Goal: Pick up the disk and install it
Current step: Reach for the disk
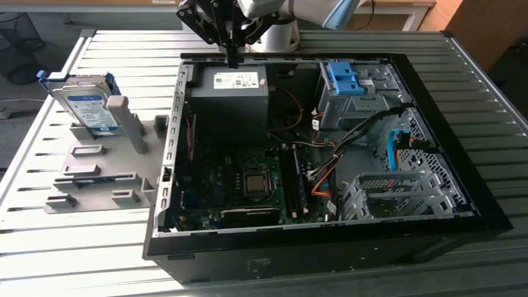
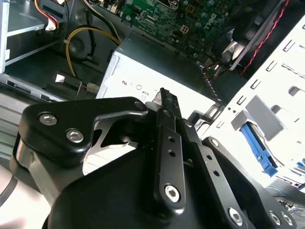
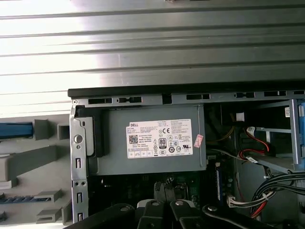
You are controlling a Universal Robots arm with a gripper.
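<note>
One end effector (image 1: 232, 59), hanging fingers-down over the far rim of the open computer case (image 1: 462, 204), just above the power supply (image 1: 231, 102) with its white sticker. Fingers together, tips meeting, nothing clamped between them. In the second wrist view, end effector (image 2: 164, 98) in that same closed stance, black links folded in toward a single tip. Well apart from the disk (image 1: 89, 106).

Disk standing upright in a grey holder (image 1: 99, 179) on the slatted metal tabletop (image 1: 83, 247), outside the case on the exterior view's left. Silver face and white-and-blue label turned toward the camera, blue frame around the edges. Untouched, not yet installed.

Inside the case: green motherboard (image 1: 247, 179) in the middle, bundled cables (image 1: 326, 173) beside it, a blue plastic bracket (image 1: 342, 77) at the far corner on the exterior view's right, a perforated metal drive cage (image 1: 396, 192) at the near right.

Power supply (image 3: 114, 143) in the first wrist view too, just beyond the black fingers (image 3: 155, 212), with case rim and tabletop slats past it.
</note>
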